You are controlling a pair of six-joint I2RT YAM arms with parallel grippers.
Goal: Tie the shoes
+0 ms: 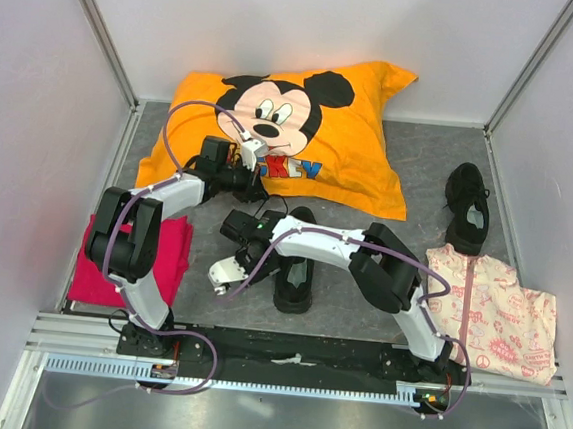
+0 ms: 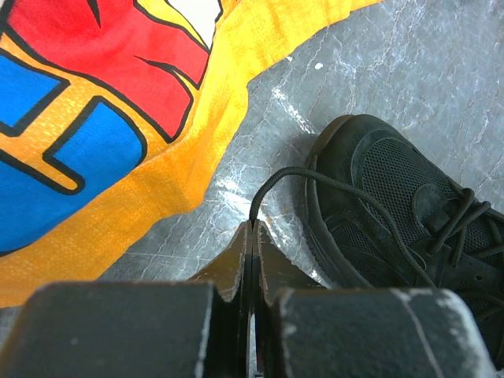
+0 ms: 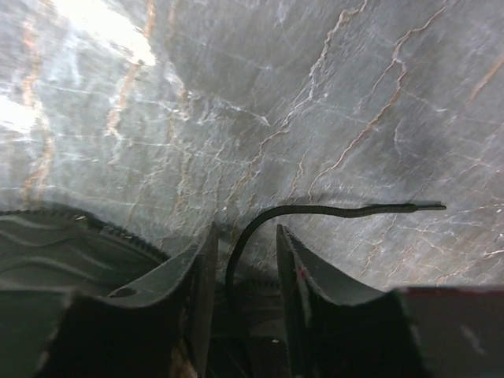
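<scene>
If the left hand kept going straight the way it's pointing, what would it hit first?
The left hand would likely meet the grey table first, in the gap between orange pillow and black shoe, though depth is unclear.

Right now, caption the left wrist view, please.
Left gripper shut on the lace of a black shoe, beside an orange pillow.

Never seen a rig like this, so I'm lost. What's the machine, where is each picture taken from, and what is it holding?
Two robot arms are bolted to a table's near edge. One picture looks down from above; the other two come from wrist cameras. On the table lie an orange Mickey Mouse pillow, a red cloth, a pale patterned garment and two black shoes. The left hand is shut on a lace of the middle shoe. The right hand is open, a second lace end between its fingers.
</scene>
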